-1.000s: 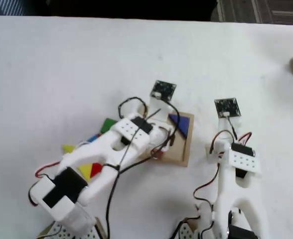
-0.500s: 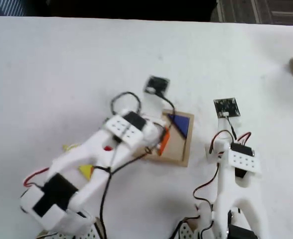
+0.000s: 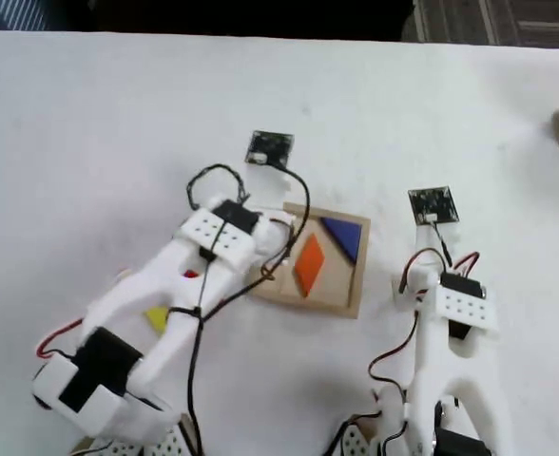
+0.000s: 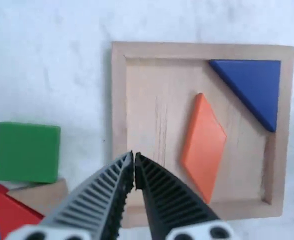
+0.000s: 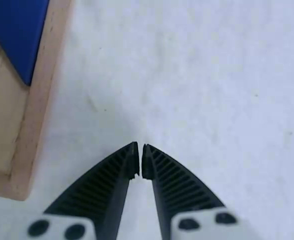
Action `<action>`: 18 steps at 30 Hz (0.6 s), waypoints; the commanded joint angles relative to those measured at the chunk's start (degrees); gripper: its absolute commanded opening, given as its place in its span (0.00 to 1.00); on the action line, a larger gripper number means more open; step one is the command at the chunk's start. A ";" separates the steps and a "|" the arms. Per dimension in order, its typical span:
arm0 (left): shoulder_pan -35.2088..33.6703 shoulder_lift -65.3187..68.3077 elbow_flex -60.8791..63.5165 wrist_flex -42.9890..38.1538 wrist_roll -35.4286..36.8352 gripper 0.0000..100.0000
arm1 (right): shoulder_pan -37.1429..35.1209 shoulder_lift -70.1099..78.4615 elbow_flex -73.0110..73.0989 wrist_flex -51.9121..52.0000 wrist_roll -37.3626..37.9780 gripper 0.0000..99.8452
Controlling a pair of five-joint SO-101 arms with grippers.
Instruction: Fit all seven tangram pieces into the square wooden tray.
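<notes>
Two pieces placed: an orange parallelogram (image 3: 308, 264) and a blue triangle (image 3: 344, 236) lie inside the square wooden tray (image 3: 348, 302), just right of centre in the overhead frame on the white tabletop (image 3: 118, 123). The left end effector (image 4: 134, 162) hangs clenched and empty above the tray. The right end effector (image 5: 139, 155), likewise clenched on nothing, sits beside it. A green square (image 4: 27, 152) and a red piece (image 4: 9, 217) lie outside. The pieces look light, rigid and smooth-faced, best pinched across opposite edges.

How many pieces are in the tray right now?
2. A blue triangle sits in one corner of the tray; an orange diamond lies beside it near the middle. The left claw hides a small patch.
</notes>
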 commanded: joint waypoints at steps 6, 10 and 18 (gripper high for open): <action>1.27 -0.31 4.40 -13.80 0.18 0.02 | 0.40 -1.63 -0.35 0.75 0.44 0.02; 1.71 -0.22 6.77 -18.90 0.26 0.02 | 0.40 -1.63 -0.35 0.75 0.35 0.02; 2.24 11.38 -1.49 -14.68 0.26 0.02 | 0.31 -1.63 -0.35 0.75 0.53 0.02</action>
